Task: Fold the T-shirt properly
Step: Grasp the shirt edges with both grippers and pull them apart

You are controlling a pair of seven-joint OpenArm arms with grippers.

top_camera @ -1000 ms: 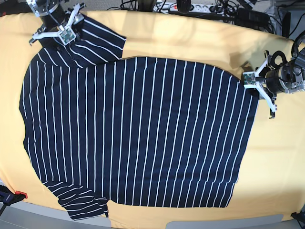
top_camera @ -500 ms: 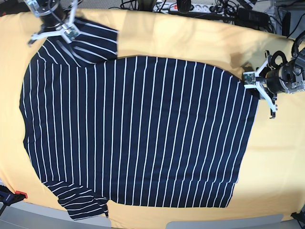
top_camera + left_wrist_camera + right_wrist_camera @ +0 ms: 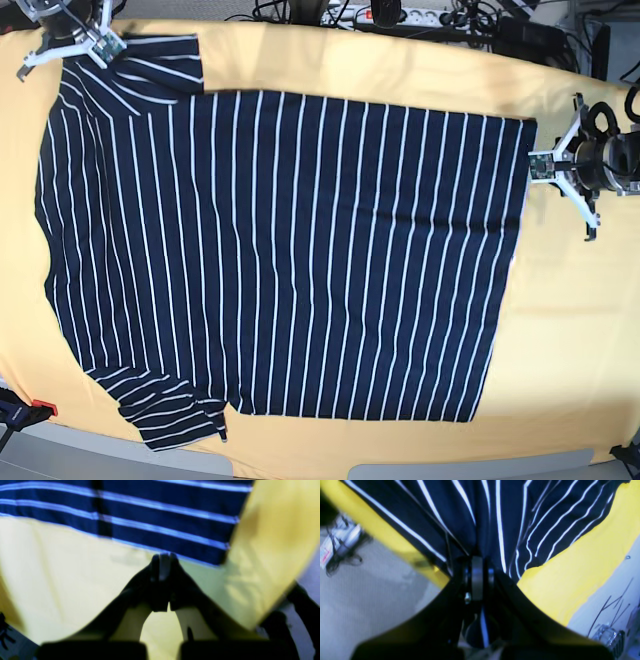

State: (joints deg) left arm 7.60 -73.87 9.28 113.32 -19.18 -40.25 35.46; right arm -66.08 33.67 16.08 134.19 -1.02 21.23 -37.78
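I am looking at the T-shirt (image 3: pixel 280 260) lying spread out flat on the yellow cloth (image 3: pixel 400 70) that is covering the bench, with its stripes running up and down in the base view. I think I am doing the first step now: taking hold of two spots on the far edge so I can pull the shirt straight and then make a fold. My right end effector (image 3: pixel 477 570) is sitting at the far corner on the left side of the base view, by the sleeve (image 3: pixel 150 65). Its jaws are pressed together, and in the right wrist view the striped cloth is bunching up and running down between them, so I am judging that it is pinching the shirt there. My left end effector (image 3: pixel 162 562) is sitting at the other side, just beside the shirt's hem corner (image 3: pixel 525 130). Its jaws are pressed tight together too. In the left wrist view the tips are reaching the very edge of the striped cloth, but the picture is blurry and I cannot tell if any cloth is really caught between them. For my next move I am thinking I need to be sure both sides are holding. Then I need to lift both corners together, slowly and evenly, and carry them over toward the near edge so the shirt folds in half without wrinkles.
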